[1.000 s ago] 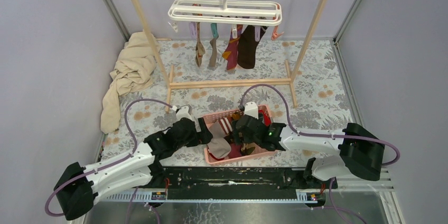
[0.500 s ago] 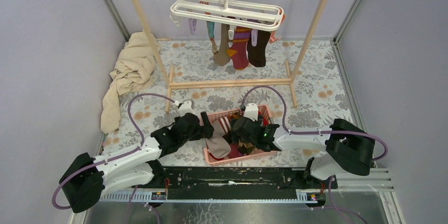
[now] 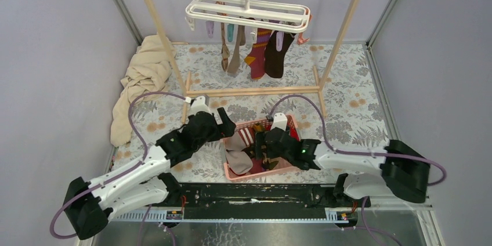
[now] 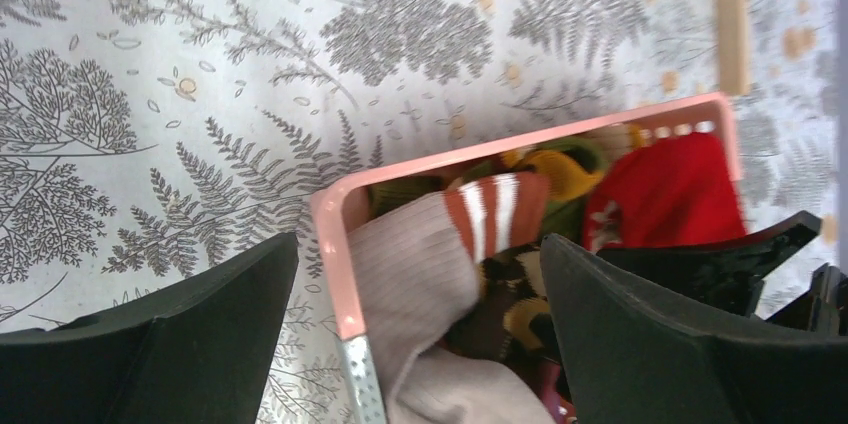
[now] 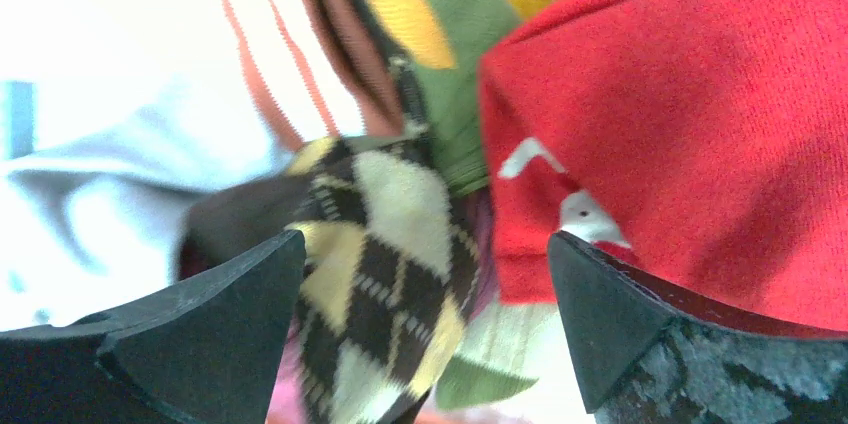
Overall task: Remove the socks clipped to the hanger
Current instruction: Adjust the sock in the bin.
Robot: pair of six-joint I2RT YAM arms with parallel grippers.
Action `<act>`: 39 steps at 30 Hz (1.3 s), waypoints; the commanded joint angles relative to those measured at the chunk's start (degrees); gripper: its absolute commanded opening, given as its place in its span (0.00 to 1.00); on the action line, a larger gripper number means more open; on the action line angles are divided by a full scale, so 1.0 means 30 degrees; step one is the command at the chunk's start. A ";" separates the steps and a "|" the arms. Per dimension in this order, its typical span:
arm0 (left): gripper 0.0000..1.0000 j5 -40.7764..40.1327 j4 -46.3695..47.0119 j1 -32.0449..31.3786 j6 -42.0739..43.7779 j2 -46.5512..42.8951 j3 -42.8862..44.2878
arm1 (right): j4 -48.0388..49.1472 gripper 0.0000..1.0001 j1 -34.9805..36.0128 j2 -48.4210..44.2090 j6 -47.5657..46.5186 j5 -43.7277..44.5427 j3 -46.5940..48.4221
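Note:
The white hanger [image 3: 246,11] hangs by its hook from the metal rod, with four socks clipped under it: two tan ones [image 3: 230,54], a magenta one [image 3: 256,54] and a dark brown one [image 3: 276,54]. My left gripper [image 3: 223,125] [image 4: 418,244] is open above the far-left corner of the pink basket [image 4: 335,234], holding nothing. My right gripper [image 3: 261,144] [image 5: 427,239] is open low inside the basket, over an argyle sock [image 5: 390,244] and beside a red sock [image 5: 680,124]. A beige sock [image 4: 410,264] with a red-white striped cuff [image 4: 495,214] lies inside the basket.
The tall wooden rail frame [image 3: 249,90] stands across the floral table behind the basket [image 3: 293,123]. A beige cloth [image 3: 139,80] lies heaped at the left by the wall. Grey walls close in both sides.
The hanger and its socks have swung right and back. My left gripper has risen over the basket's left side toward the far edge. My right gripper has opened slightly wider in the basket.

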 commanded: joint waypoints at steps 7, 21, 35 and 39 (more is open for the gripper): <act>0.98 -0.0075 -0.4652 0.0136 -0.0217 -0.1606 0.3152 | -0.3850 1.00 -0.0024 -0.6265 -0.3751 -0.3472 0.1873; 0.98 0.1709 -0.7422 0.0136 -0.0093 -0.0399 0.6777 | -0.6343 1.00 -0.0044 -1.2002 -0.3813 -0.2963 0.1538; 0.99 0.2869 -0.7498 0.0106 -0.0917 -0.4583 0.4894 | -0.6584 0.99 -0.0073 -1.0594 -0.6162 -0.0823 0.4286; 0.99 0.2463 -0.7378 0.0108 -0.0267 -0.5055 0.4753 | -0.7136 0.96 -0.0132 -0.9388 -0.6281 -0.0790 0.6490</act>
